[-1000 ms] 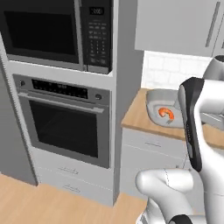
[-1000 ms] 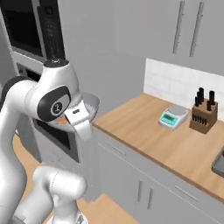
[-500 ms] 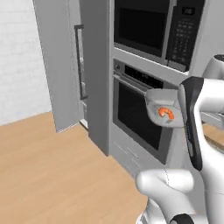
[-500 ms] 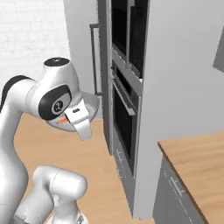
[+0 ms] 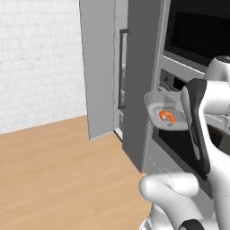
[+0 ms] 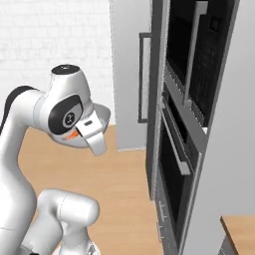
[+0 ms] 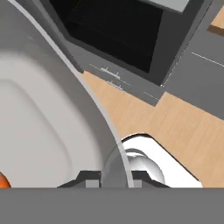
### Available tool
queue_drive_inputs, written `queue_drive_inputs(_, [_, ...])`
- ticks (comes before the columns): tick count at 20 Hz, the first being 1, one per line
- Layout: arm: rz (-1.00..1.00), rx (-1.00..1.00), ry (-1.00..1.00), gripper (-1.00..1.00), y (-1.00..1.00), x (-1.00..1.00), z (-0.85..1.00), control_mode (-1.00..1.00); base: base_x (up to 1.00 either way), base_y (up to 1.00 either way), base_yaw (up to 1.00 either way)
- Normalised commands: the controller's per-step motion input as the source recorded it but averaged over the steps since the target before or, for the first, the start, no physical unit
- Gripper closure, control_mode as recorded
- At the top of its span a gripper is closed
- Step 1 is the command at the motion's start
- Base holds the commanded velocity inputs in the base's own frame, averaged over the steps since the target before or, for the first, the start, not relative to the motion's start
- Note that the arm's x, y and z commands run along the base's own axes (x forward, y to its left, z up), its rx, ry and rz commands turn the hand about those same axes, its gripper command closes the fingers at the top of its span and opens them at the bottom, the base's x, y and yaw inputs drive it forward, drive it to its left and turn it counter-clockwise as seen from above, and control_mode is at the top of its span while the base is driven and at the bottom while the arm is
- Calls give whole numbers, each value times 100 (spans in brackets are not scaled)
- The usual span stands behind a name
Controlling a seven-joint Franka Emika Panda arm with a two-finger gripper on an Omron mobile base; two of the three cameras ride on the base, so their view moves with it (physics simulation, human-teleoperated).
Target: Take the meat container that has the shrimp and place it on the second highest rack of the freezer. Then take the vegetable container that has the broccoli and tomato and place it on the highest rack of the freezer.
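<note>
Left base view: we see the meat container [image 5: 165, 110] held up at chest height in front of the arm, with the orange shrimp [image 5: 166, 116] lying in it.
Grip: the gripper [image 7: 114, 177] is clamped on the tray's rim, its fingertips pressed either side of the thin edge in the hand view; the tray's pale bowl spreads away from the tips.
Freezer: the freezer [image 5: 101, 67] stands to the left of the held tray in the left base view, with its long black handle [image 5: 121, 67] facing us.
Key relation: the tray hangs in front of the oven [image 5: 188, 130], not the freezer; the freezer lies off to the tray's left and further back.
Right base view: the tray [image 6: 97, 117] sits just beside the arm's head joint, well apart from the freezer handle [image 6: 143, 77].
Racks: we cannot see the shelf boards from here.
Judgement: we think the carry must go on leftward before the tray can go in.
</note>
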Motion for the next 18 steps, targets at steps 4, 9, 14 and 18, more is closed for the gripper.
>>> queue_drive_inputs(4, [0,0,0,100,0,0,0,100,100,62,-3])
queue_drive_inputs(9, [0,0,0,100,0,0,0,100,100,66,-3])
queue_drive_inputs(14, [0,0,0,100,0,0,0,100,100,42,-7])
queue_drive_inputs(18, [0,0,0,100,0,0,0,100,100,29,-16])
